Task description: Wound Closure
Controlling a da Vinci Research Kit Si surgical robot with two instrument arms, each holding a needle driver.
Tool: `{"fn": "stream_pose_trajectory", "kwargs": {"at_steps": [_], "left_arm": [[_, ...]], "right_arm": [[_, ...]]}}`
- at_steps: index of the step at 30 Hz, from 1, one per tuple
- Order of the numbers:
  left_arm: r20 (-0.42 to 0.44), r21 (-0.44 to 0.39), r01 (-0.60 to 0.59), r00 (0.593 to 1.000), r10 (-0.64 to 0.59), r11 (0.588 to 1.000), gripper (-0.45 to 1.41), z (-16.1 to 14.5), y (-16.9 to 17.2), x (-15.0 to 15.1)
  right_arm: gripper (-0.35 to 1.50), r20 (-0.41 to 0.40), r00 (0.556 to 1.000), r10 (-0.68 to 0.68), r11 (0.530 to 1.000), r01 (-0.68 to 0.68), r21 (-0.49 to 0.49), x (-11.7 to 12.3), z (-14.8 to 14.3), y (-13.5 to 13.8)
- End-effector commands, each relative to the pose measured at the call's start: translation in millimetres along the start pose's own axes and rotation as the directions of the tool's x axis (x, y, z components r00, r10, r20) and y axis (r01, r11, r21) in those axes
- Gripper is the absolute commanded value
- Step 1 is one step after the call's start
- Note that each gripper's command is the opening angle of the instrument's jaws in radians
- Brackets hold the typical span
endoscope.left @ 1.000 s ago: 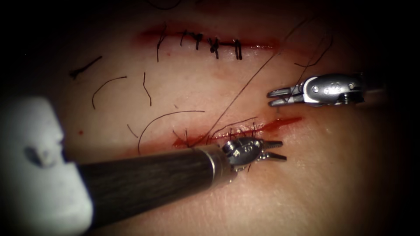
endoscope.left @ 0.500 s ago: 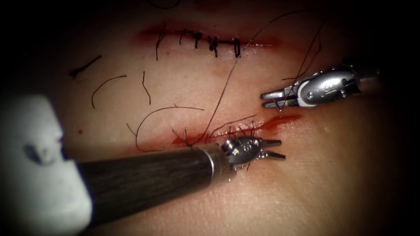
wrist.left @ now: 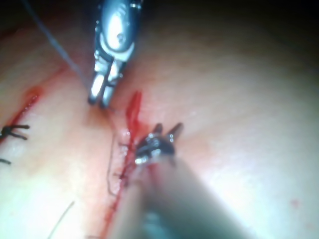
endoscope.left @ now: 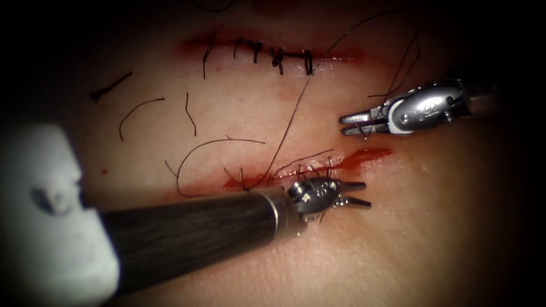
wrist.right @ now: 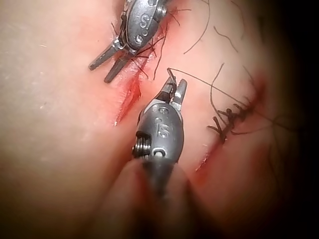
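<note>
Above the lower cut (endoscope.left: 318, 169) in the endoscope view, the right hand (endoscope.left: 347, 125) pinches the thread (endoscope.left: 290, 122), which runs slantwise from the cut's left part. Left hand (endoscope.left: 358, 193) sits just below the cut, jaws apart, holding nothing, nearer the cut. Needle: cannot tell where.

Left wrist view: left hand (wrist.left: 168, 130) spread beside the cut.

Right wrist view: right hand (wrist.right: 175, 85) clamps thread.
</note>
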Motion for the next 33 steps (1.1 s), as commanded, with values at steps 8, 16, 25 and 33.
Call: {"fn": "stream_pose_trajectory", "kwargs": {"at_steps": [8,16,25,33], "left_arm": [[0.004,0.0,0.001,1.0,-0.001,1.0,0.31,0.8,0.0,-0.3],[0.004,0.0,0.001,1.0,-0.001,1.0,0.31,0.8,0.0,-0.4],[0.004,0.003,0.001,1.0,-0.001,1.0,0.31,0.8,0.0,-0.4],[0.004,0.003,0.001,1.0,-0.001,1.0,0.31,0.8,0.0,-0.4]], "right_arm": [[-0.35,0.006,0.991,0.137,0.99,-0.137,0.024,-0.5,0.8,0.8],[-0.35,0.017,0.966,0.26,0.965,-0.26,0.03,-0.6,1.1,1.0],[-0.35,0.014,0.933,0.359,0.932,-0.36,0.039,-0.8,1.2,1.2],[-0.35,0.0,0.964,0.265,0.964,-0.265,0.02,-0.8,1.5,1.4]]}}
